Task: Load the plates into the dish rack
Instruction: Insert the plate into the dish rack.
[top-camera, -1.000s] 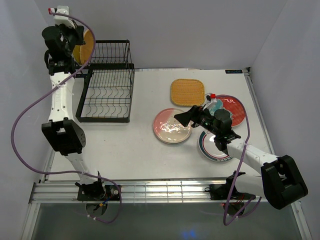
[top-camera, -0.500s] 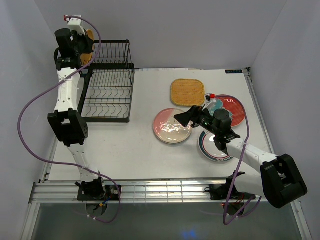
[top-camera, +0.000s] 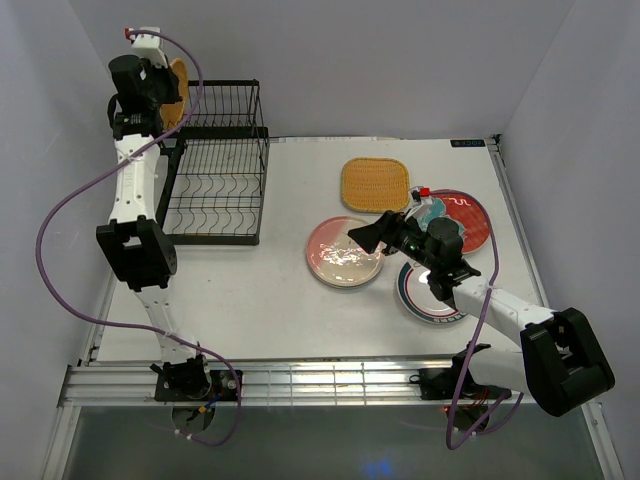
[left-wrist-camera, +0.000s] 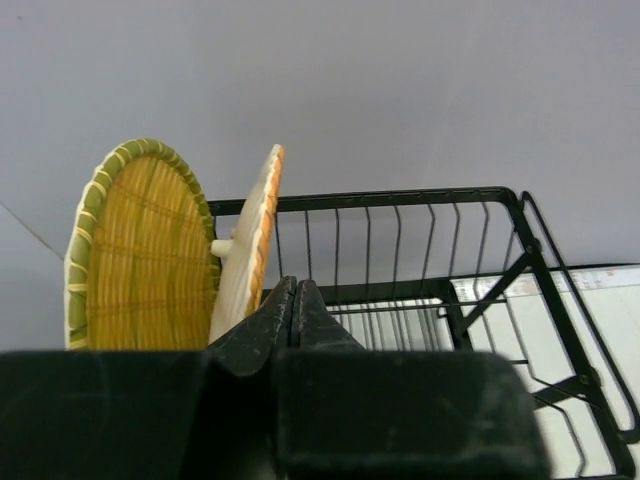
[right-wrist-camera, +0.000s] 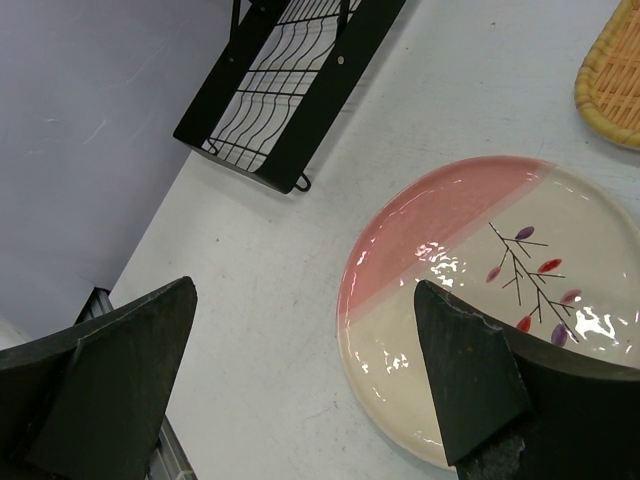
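Note:
A round yellow woven plate (top-camera: 178, 82) stands on edge at the rear left corner of the black dish rack (top-camera: 213, 165). My left gripper (top-camera: 158, 88) is raised beside it. In the left wrist view the fingers are pressed together with nothing between them. The plate's pale edge (left-wrist-camera: 255, 240) and a woven face (left-wrist-camera: 140, 250) lie just left of the tips, with the rack (left-wrist-camera: 400, 260) behind. My right gripper (right-wrist-camera: 305, 285) hangs open over the right rim of the pink-and-white plate (right-wrist-camera: 460, 240), which lies flat on the table (top-camera: 343, 252).
A rounded-square yellow woven plate (top-camera: 375, 185) lies behind the pink one. A red and teal plate (top-camera: 432, 210) lies at the right. A white plate with green rings (top-camera: 425, 298) sits under the right arm. White walls enclose the table.
The left arm has come down and moved slightly forward at the rack's rear corner. The right arm has not moved.

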